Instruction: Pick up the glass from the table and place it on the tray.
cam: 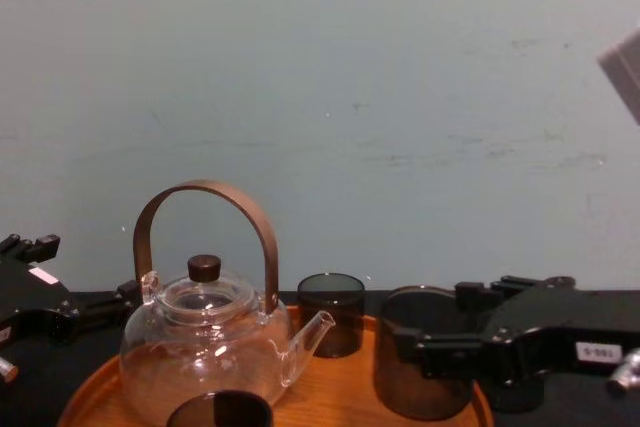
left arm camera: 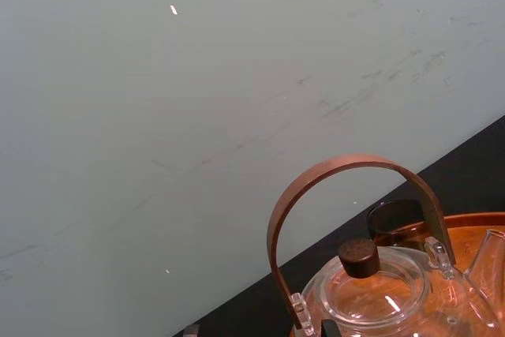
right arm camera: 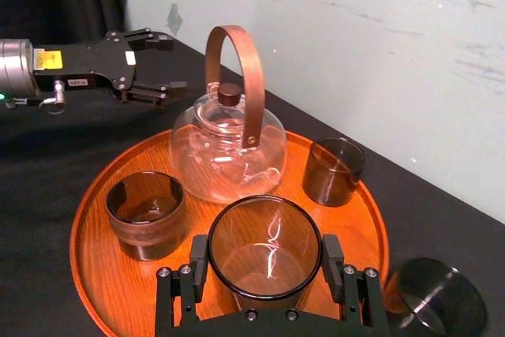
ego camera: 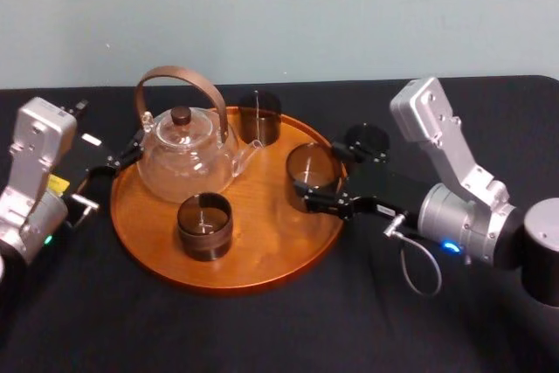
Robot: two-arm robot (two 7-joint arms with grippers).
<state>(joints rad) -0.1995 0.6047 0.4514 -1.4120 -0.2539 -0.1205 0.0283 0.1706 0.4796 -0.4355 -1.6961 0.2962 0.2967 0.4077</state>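
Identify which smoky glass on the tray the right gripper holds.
The smoky dark glass at the round orange-brown wooden tray's right edge, clamped in the right gripper; the other two stand free, front and back. Left gripper idles left of tray.

Lab-like robot test bench: black-clothed table (ego camera: 262, 329) against bare, scuffed pale wall (ego camera: 306, 6).

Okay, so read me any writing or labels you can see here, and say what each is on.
Nothing reads clearly.
Yellow sticker on the black left end effector: print too blurred.
White sticker on the black right end effector gripping the smoky glass tumbler: characters too small.
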